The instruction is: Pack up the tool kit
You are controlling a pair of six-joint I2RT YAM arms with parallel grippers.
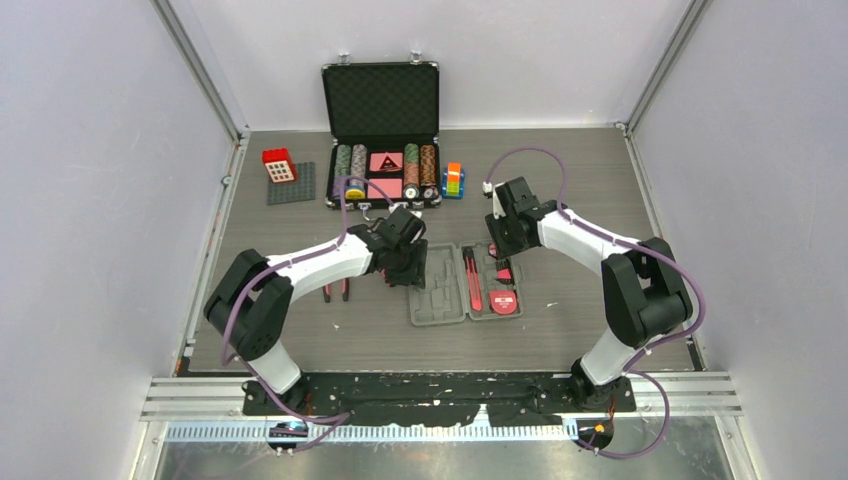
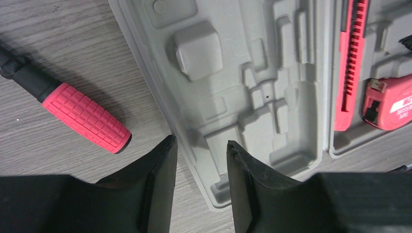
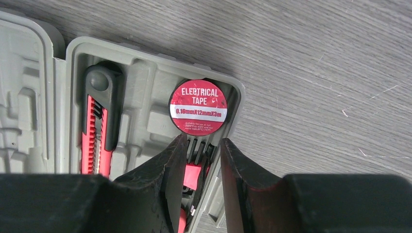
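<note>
The grey tool kit case (image 1: 438, 290) lies open and flat mid-table. Its right half holds a red-and-black knife (image 1: 470, 280), a red tape measure (image 1: 505, 303) and a roll of electrical tape (image 3: 198, 108). The left half (image 2: 233, 73) shows only bare moulded slots. Red-handled pliers (image 1: 337, 290) lie on the table left of the case, a separate red-gripped tool in the left wrist view. My left gripper (image 2: 200, 141) hovers open over the case's near-left rim. My right gripper (image 3: 203, 139) hangs open over the right half's outer wall, just short of the tape roll, nothing gripped.
A black metal-edged case (image 1: 382, 130) with poker chips stands open at the back. A grey studded plate with a red block (image 1: 290, 180) sits to its left, a small coloured block stack (image 1: 454, 180) to its right. Walls close in both sides.
</note>
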